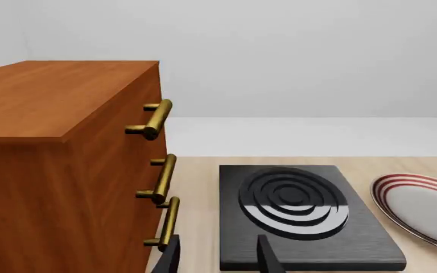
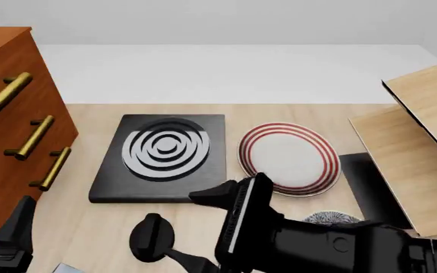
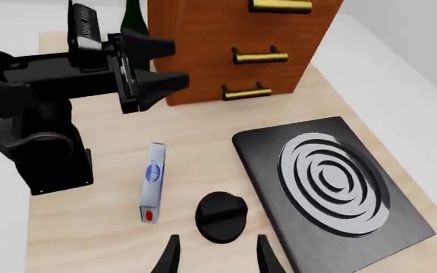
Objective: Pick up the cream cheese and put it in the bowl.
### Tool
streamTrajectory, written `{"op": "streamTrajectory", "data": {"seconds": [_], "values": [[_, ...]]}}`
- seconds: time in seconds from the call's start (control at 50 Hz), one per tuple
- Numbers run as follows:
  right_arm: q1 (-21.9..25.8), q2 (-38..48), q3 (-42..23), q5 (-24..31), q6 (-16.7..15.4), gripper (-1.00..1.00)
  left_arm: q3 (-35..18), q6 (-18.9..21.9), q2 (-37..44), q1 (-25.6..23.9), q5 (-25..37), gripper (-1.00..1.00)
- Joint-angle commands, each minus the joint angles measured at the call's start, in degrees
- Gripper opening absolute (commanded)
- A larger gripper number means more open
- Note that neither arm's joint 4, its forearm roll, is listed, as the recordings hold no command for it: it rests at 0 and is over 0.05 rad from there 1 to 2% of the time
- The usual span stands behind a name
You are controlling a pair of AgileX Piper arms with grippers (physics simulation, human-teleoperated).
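Cream cheese (image 3: 152, 182), a small slim rectangular carton in white and pale blue with a dark blue oval logo at its middle and a red mark near one end, lies flat on the pale wooden counter (image 3: 196, 142). In the right wrist view it rests just beside a black round knob (image 3: 221, 216), between the black arm and the black square stove plate with grey concentric rings (image 3: 332, 187).

Only a sliver of the deep round bowl with its dark grey-blue floral pattern (image 2: 329, 216) peeks above the right arm in the front view.

Both the left gripper (image 3: 154, 71) and the right gripper (image 3: 217, 256) stand parted and hold nothing.
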Motion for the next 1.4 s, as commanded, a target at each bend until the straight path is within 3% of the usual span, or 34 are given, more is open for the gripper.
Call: {"op": "streamTrajectory", "data": {"seconds": [0.02,0.56,0.94,1.4], "values": [[4.7,9.6,-5.8,-1.4,0.8,1.00,0.0,0.0,0.0,0.0,0.0,1.00],[11.7,24.8,-16.5,-1.9,5.8,1.00,0.0,0.0,0.0,0.0,0.0,1.00],[9.1,31.3,-15.7,-6.7,8.1,1.00,0.0,0.0,0.0,0.0,0.0,1.00],[10.5,37.7,-18.2,-10.2,12.3,1.00,0.0,0.0,0.0,0.0,0.0,1.00]]}}
